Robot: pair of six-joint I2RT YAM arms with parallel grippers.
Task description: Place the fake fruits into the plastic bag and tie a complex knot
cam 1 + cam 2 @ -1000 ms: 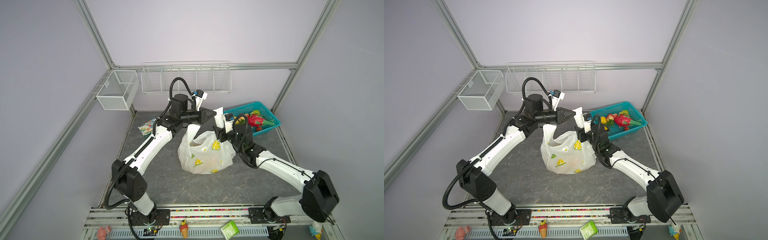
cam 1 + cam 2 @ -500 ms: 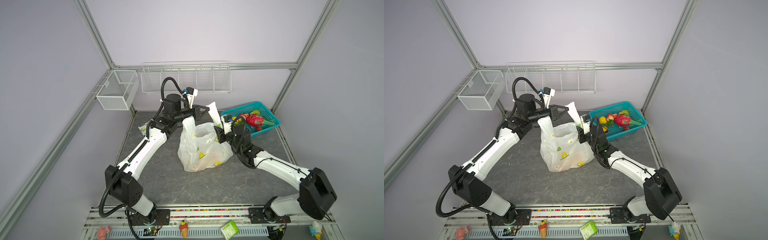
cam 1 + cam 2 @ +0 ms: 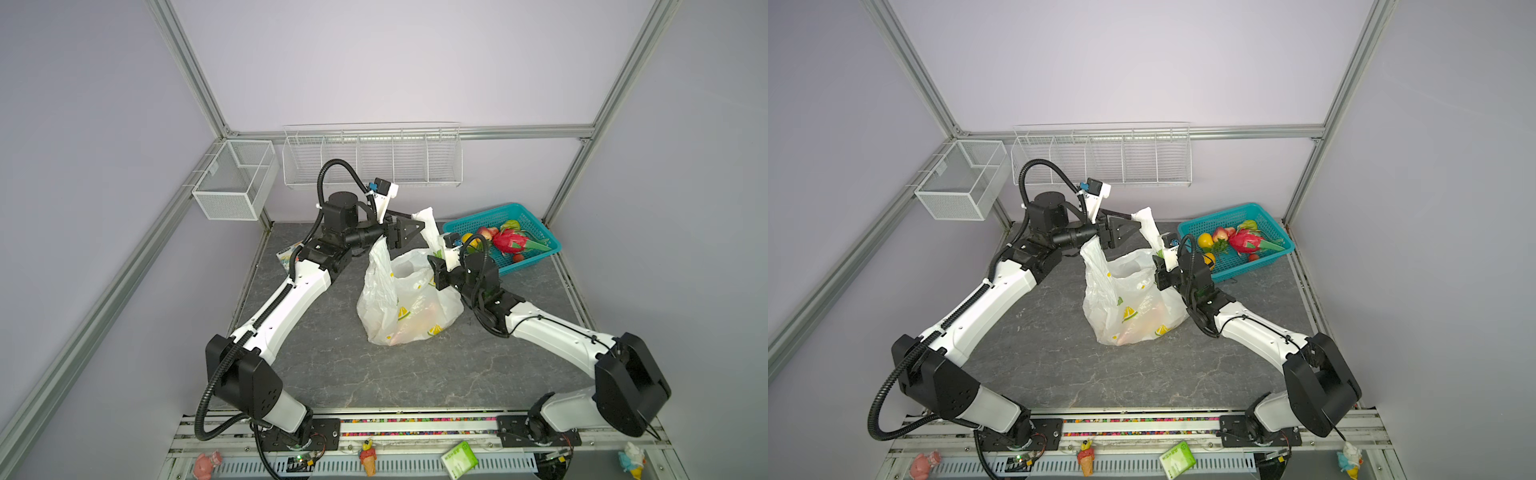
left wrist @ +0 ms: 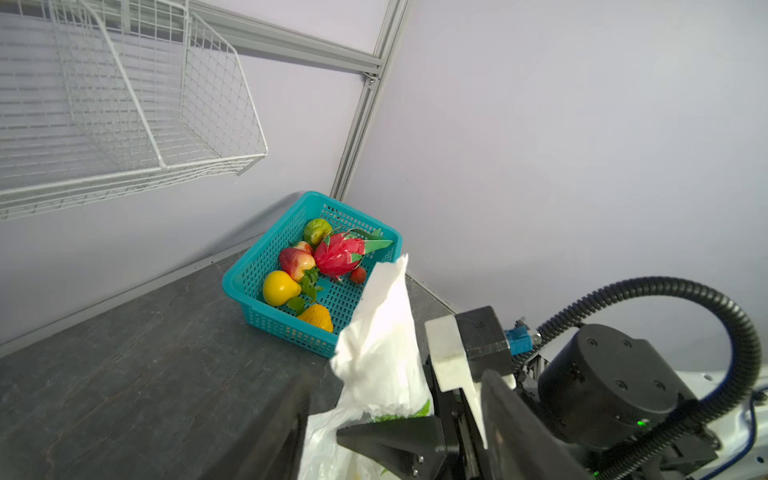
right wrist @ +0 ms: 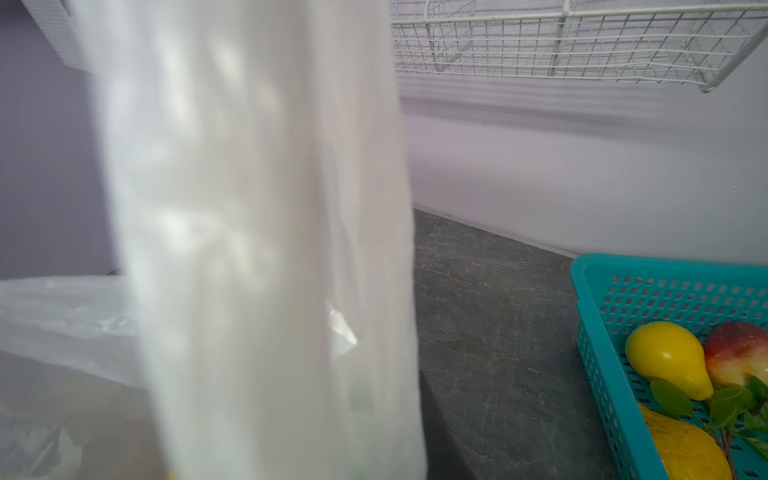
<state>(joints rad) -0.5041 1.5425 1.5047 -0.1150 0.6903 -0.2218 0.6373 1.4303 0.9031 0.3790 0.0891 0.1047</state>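
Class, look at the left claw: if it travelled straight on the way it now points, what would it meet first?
The upright handle of the plastic bag, standing just ahead of the open left claw. Behind it probably comes the right claw; depth there is unclear.

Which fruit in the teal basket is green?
The small round green fruit at the basket's back edge, beside the pink dragon fruit; the others are yellow, orange, red or pink.
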